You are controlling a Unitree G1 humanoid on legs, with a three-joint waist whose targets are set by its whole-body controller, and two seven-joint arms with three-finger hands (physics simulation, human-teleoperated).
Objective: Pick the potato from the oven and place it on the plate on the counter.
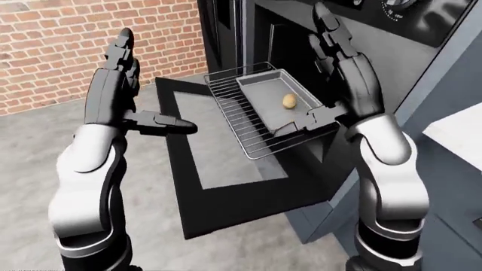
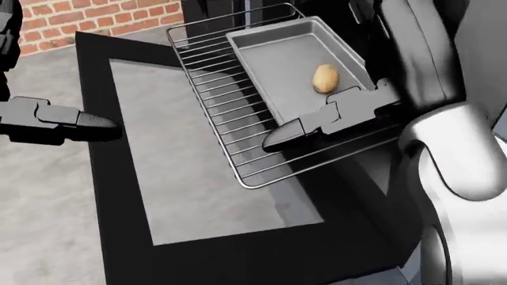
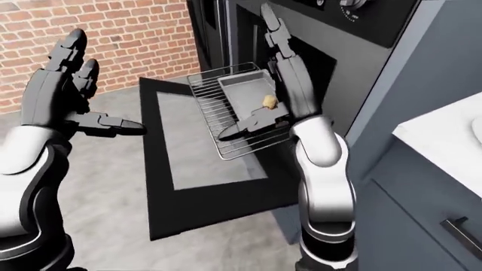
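**One potato in the tray, both hands spread and empty**

Plainly, a single potato (image 2: 326,78) lies in the grey baking tray (image 2: 277,59), toward the tray's 3 o'clock wall in the head view. The tray sits on one wire rack (image 2: 221,113) drawn out over the lowered oven door (image 2: 158,178).

The right hand (image 1: 343,68) is raised with its fingers spread wide, holding nothing. Its thumb (image 2: 305,130) juts out over the rack at about 7 o'clock of the potato, near it but not touching. The left hand (image 1: 113,73) is likewise wide and empty, well off at 9 o'clock over the floor.

By my judgement the potato will be firm, fairly light and not fragile, but its rounded shape could let it roll on the smooth tray floor. A hold across its short middle, with fingers on opposite sides, looks the safest. The tray wall close beside it may crowd a finger on that side.

Count: one potato, one tray, one rack, two hands. Just the edge of a plate shows at the right of the right-eye view; only a pale counter corner (image 1: 459,135) appears at 3 o'clock in the left-eye view.
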